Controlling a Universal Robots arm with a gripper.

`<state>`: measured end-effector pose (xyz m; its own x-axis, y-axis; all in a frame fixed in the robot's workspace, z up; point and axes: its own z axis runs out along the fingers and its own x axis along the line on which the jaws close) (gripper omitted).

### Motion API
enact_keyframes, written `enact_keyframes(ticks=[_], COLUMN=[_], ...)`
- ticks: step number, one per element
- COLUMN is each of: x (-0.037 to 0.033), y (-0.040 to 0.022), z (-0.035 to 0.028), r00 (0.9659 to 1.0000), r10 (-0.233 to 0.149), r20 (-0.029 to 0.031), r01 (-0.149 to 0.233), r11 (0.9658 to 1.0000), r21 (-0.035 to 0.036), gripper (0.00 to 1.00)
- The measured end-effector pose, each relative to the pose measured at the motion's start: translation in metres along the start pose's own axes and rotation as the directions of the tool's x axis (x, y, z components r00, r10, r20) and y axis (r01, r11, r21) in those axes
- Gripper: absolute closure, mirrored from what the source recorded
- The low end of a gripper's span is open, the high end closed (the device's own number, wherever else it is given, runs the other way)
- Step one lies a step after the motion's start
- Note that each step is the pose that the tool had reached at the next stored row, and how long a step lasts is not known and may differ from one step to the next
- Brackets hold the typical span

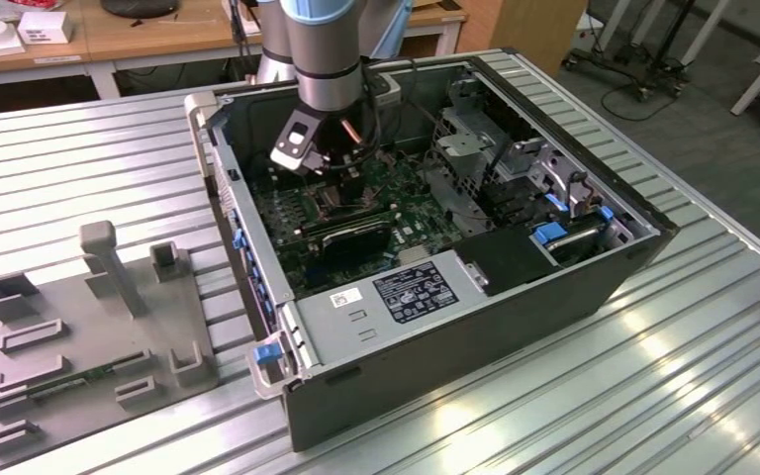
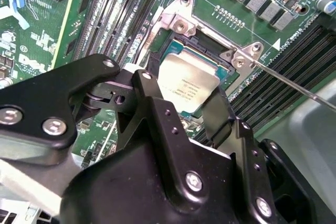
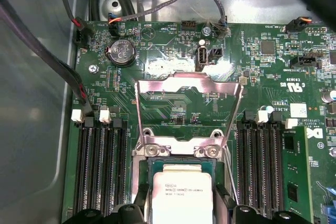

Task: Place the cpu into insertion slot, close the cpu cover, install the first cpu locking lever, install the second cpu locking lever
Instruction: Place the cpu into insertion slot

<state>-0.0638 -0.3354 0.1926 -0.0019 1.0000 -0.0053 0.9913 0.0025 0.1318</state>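
second wrist view: my tool (image 2: 180,92) grips the cpu (image 2: 189,80) level over the insertion slot (image 2: 206,54); first wrist view: cpu cover (image 3: 189,79) stands open to clear it.

cpu (image 3: 181,195): small dark print lines, centre of its face | circuit board (image 3: 173,108): white lettering toward its edges, white triangle mark (image 2: 276,44) | black label (image 1: 414,290), white sticker (image 1: 349,297): print too small to read
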Motion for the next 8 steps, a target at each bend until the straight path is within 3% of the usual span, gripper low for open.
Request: enact_keyframes(ticks=[8], x=[-0.0001], y=[0.0009], z=[-0.0072], r00=[1.0], r10=[0.0], r20=[-0.0003], r01=[0.0], r11=[1.0], r21=[0.0], gripper=[0.4])
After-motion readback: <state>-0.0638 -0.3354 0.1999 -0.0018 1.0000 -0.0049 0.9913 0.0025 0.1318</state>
